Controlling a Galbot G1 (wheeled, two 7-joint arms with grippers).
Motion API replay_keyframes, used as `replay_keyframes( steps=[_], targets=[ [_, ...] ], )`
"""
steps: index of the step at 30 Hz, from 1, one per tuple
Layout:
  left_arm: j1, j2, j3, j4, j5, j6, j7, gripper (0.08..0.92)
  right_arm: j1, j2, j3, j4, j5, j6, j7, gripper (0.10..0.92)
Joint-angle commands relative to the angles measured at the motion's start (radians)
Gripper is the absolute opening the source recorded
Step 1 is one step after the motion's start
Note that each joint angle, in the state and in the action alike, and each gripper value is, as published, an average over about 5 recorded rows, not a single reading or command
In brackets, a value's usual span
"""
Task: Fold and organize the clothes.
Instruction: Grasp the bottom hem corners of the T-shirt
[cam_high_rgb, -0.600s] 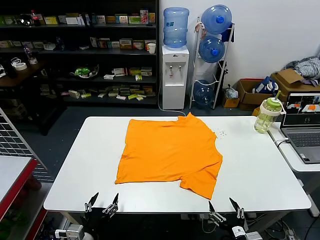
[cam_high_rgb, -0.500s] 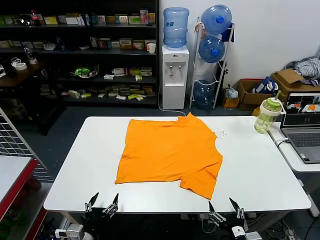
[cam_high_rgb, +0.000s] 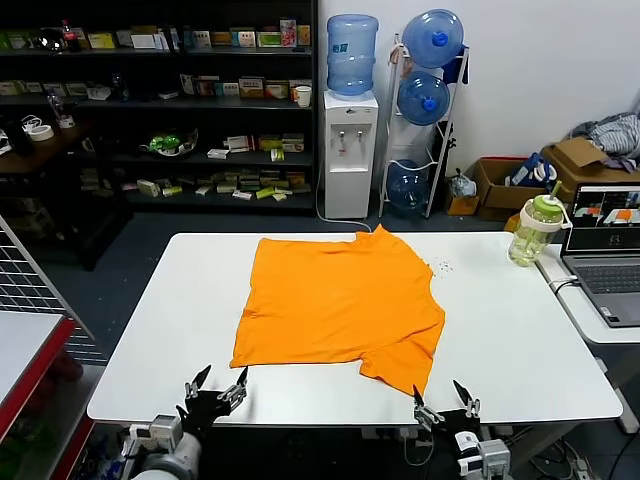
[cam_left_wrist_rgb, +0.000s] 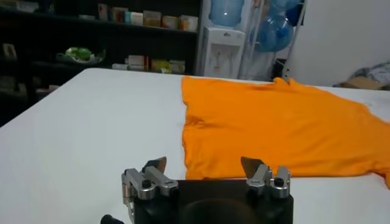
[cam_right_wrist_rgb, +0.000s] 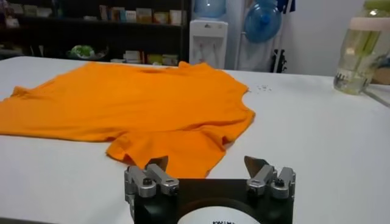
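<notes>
One orange T-shirt (cam_high_rgb: 340, 305) lies spread flat mid-desk (cam_high_rgb: 520, 340). Both grippers sit at the desk's near edge, apart from the shirt — left gripper (cam_high_rgb: 216, 383) and right gripper (cam_high_rgb: 441, 398) each spread, holding nothing.

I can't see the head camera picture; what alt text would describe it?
An orange T-shirt lies spread flat on a white table. At the near edge the left pincer and right pincer are open, touching nothing.
</notes>
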Motion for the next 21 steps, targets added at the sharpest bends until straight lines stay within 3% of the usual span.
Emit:
replay_keyframes(
  steps=[1, 6, 10, 21],
  targets=[
    [-0.163, 0.012, 0.059, 0.148, -0.033, 0.022, -0.001, 0.823, 0.068, 0.011, -0.022, -0.065, -0.001, -0.012, 0.008, 0.823],
    [-0.155, 0.020, 0.064, 0.156, -0.033, 0.037, -0.002, 0.823, 0.080, 0.035, -0.046, -0.091, -0.019, -0.014, 0.010, 0.817],
    [-0.150, 0.019, 0.066, 0.169, -0.034, 0.036, -0.004, 0.793, 0.079, 0.048, -0.056, -0.102, -0.032, -0.013, 0.010, 0.740],
    [-0.147, 0.007, 0.069, 0.167, -0.026, 0.034, -0.006, 0.482, 0.048, 0.042, -0.054, -0.076, -0.046, -0.001, 0.008, 0.420]
  ],
)
